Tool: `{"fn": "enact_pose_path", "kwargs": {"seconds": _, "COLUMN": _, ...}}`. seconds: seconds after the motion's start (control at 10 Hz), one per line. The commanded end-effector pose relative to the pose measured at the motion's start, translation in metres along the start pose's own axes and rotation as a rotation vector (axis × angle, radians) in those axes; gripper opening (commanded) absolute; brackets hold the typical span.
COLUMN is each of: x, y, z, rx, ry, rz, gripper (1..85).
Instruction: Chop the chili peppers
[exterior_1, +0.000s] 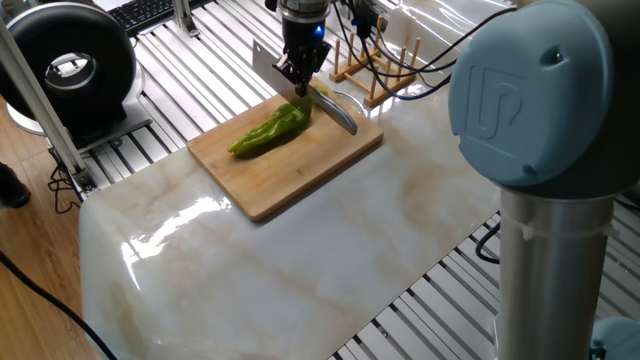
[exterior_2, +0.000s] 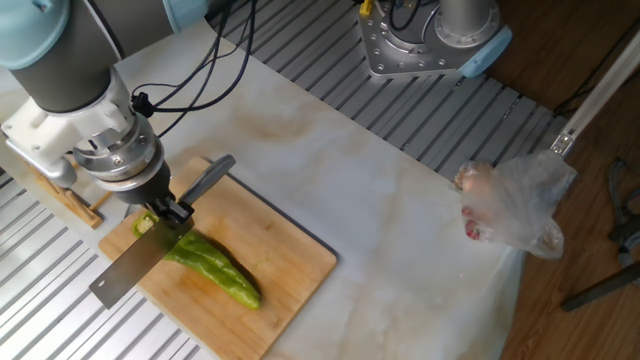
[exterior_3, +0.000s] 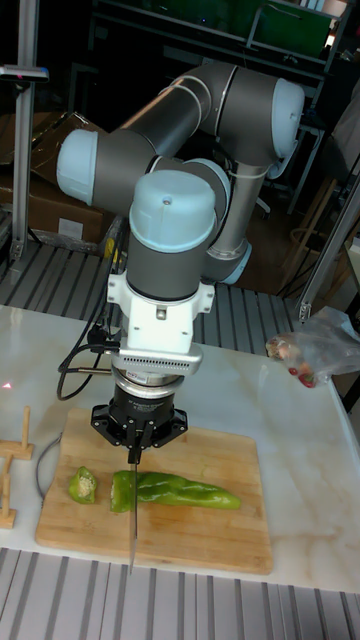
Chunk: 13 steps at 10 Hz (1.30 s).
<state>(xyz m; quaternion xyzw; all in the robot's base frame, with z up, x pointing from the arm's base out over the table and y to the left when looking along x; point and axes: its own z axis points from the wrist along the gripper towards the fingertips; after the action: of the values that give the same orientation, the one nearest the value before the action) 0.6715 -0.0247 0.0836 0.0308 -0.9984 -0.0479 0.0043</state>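
A long light-green chili pepper (exterior_1: 268, 131) (exterior_2: 213, 266) (exterior_3: 178, 490) lies on the wooden cutting board (exterior_1: 300, 165) (exterior_2: 280, 270) (exterior_3: 210, 530). A cut-off stem end piece (exterior_3: 83, 486) (exterior_2: 145, 223) lies apart from it on the board. My gripper (exterior_1: 300, 78) (exterior_2: 172, 214) (exterior_3: 133, 455) is shut on a knife (exterior_1: 335, 108) (exterior_2: 135, 268) (exterior_3: 132, 515). The blade stands on edge across the pepper's thick end, just in from its cut face.
A wooden rack (exterior_1: 378, 62) (exterior_2: 60, 195) (exterior_3: 12, 470) stands beside the board. A crumpled plastic bag (exterior_2: 510, 205) (exterior_3: 315, 350) with something reddish lies at the marble table's edge. A black round device (exterior_1: 70, 65) sits off the table.
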Motion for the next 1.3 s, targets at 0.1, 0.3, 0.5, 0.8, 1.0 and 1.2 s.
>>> {"fn": "enact_pose_path", "kwargs": {"seconds": 0.1, "x": -0.0009, "y": 0.0023, "z": 0.0028, "rx": -0.035, "ry": -0.019, "rz": -0.003, "gripper": 1.3}}
{"fn": "enact_pose_path", "kwargs": {"seconds": 0.3, "x": -0.0007, "y": 0.0016, "z": 0.0039, "rx": -0.038, "ry": -0.022, "rz": -0.003, "gripper": 1.3}}
{"fn": "enact_pose_path", "kwargs": {"seconds": 0.5, "x": 0.001, "y": -0.0011, "z": 0.006, "rx": -0.036, "ry": -0.022, "rz": -0.001, "gripper": 1.3}}
{"fn": "enact_pose_path", "kwargs": {"seconds": 0.8, "x": 0.0026, "y": -0.0044, "z": 0.0058, "rx": -0.023, "ry": -0.015, "rz": 0.016, "gripper": 1.3}}
{"fn": "enact_pose_path", "kwargs": {"seconds": 1.0, "x": 0.0032, "y": -0.0049, "z": 0.0032, "rx": -0.012, "ry": -0.008, "rz": 0.03, "gripper": 1.3}}
{"fn": "enact_pose_path", "kwargs": {"seconds": 1.2, "x": 0.002, "y": -0.0033, "z": 0.0024, "rx": 0.005, "ry": 0.001, "rz": 0.045, "gripper": 1.3}}
